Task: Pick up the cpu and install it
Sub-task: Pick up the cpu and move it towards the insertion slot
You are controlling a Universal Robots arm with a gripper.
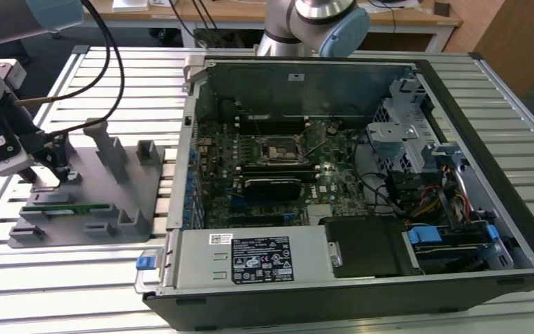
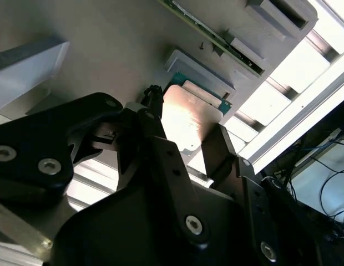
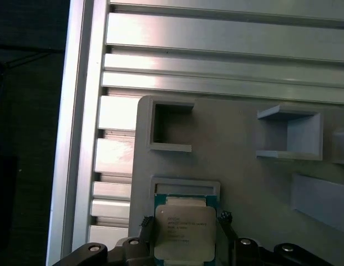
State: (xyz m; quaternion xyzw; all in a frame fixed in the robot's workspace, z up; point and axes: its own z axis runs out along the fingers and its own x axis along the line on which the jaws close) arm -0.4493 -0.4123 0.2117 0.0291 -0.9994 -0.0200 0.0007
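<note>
Item: cpu (image 3: 183,230), flat square chip with a silver top and a thin green edge, lying in a shallow nest on the grey fixture (image 1: 109,226). It butts against the nest's raised lip in both wrist views (image 2: 186,113). Location: the fixture sits on the slatted table (image 1: 81,285) at the exterior view's left, just beside the open case (image 1: 513,229) and well apart from the socket (image 1: 277,148) on the board inside. Also on the fixture: a memory stick (image 1: 67,207) in its own slot, and several empty blocks and posts. Tool: gripper (image 1: 49,175), lowered onto the fixture directly over the chip, which lies within its span in both wrist views (image 3: 185,221) (image 2: 186,123). Grip: close on both flanks of the chip, but the views do not settle whether the claw is clamped on it or merely brackets it, so I cannot tell. Chip attitude: flat and apparently seated in the nest, with no sign of lift or tilt. Socket condition: black-framed with a dark centre, judged unfilled, though its latch cannot be made out. Progress: early. The approach to the chip is done and the pick is in hand. The lift clear of the nest, the carry across to the case and the seating in the socket are all not yet done.
</note>
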